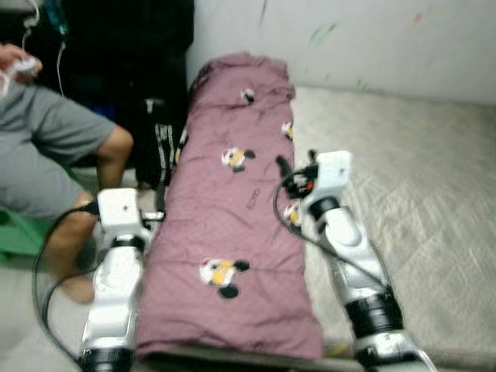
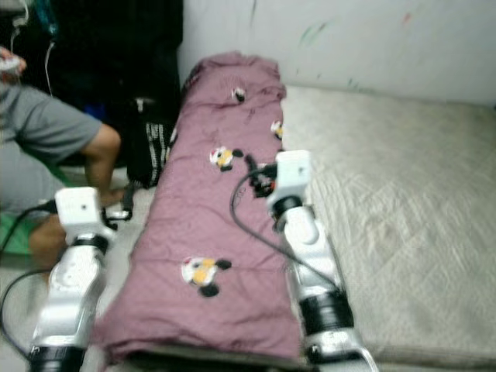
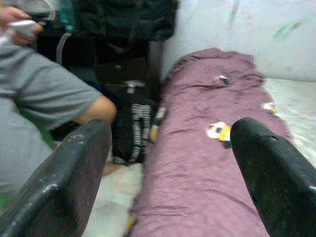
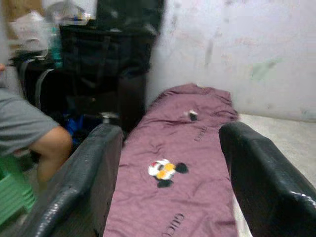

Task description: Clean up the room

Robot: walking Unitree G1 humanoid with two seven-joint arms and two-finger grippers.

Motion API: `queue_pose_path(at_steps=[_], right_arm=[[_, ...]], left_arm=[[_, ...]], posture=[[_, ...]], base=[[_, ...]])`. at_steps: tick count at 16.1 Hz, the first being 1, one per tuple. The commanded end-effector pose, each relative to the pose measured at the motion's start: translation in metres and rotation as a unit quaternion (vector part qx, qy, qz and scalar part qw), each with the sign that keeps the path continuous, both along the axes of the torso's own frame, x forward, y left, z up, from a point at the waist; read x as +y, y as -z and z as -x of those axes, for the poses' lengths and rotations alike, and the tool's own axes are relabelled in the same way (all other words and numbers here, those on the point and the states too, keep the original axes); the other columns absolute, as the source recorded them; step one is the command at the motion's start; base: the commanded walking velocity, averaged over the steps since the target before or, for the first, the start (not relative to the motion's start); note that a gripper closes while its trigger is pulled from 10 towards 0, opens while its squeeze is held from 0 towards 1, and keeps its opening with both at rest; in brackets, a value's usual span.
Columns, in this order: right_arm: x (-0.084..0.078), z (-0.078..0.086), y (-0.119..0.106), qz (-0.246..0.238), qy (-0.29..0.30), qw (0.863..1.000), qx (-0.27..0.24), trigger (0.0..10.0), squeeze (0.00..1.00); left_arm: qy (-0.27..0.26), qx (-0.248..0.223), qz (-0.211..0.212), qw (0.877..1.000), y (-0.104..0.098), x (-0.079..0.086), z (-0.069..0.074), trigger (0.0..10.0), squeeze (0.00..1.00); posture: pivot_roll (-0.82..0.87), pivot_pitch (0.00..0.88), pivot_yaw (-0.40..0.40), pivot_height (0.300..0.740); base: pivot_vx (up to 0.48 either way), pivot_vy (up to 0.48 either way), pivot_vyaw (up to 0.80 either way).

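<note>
Right gripper: fingers spread, nothing held, poised over the right edge of the folded mauve quilt; left gripper: likewise spread and empty, at the quilt's left edge; quilt laid lengthwise on the mattress, long axis running away toward the wall, between both arms; right arm judged nearer.

Pale quilted mattress w/ mauve cartoon-print blanket folded lengthwise along its left edge.
</note>
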State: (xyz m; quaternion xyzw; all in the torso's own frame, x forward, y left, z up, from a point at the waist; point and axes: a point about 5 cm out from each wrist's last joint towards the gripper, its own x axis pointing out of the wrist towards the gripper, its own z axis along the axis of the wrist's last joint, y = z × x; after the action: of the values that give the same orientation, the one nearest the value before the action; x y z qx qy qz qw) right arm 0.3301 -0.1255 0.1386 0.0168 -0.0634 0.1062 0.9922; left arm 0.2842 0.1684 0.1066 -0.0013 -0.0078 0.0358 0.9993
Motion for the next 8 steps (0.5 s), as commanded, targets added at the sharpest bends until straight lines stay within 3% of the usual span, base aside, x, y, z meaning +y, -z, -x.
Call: queue_pose_path(at_steps=[1, 3, 5, 8], right_arm=[[0.0004, -0.0017, -0.0037, -0.001, 0.003, 1.000, -0.006, 10.0, 0.00], [0.0000, -0.0021, -0.0039, 0.002, 0.007, 1.000, -0.007, 10.0, 0.00], [0.0026, -0.0004, -0.0040, 0.012, -0.012, 1.000, -0.011, 10.0, 0.00], [0.0045, 0.0006, -0.0032, 0.024, -0.014, 1.000, -0.013, 10.0, 0.00]], left_arm=[[0.000, 0.001, -0.004, 1.000, -0.0008, 0.0032, -0.0001, 10.0, 0.00], [0.000, 0.000, -0.005, 1.000, -0.0015, 0.0031, -0.0003, 10.0, 0.00], [0.003, -0.005, -0.009, 1.000, -0.0032, 0.0026, 0.0000, 10.0, 0.00], [0.002, -0.005, -0.007, 1.000, -0.0031, 0.0026, 0.0004, 10.0, 0.00]], posture=[[-0.03, 0.000, -0.031, 0.740], [-0.03, 0.000, -0.030, 0.740], [-0.03, 0.000, -0.030, 0.740], [-0.03, 0.000, -0.029, 0.740]], base=[[0.000, 0.480, 0.00], [0.000, 0.456, 0.00], [0.000, 0.000, 0.00], [0.000, 0.000, 0.74]])
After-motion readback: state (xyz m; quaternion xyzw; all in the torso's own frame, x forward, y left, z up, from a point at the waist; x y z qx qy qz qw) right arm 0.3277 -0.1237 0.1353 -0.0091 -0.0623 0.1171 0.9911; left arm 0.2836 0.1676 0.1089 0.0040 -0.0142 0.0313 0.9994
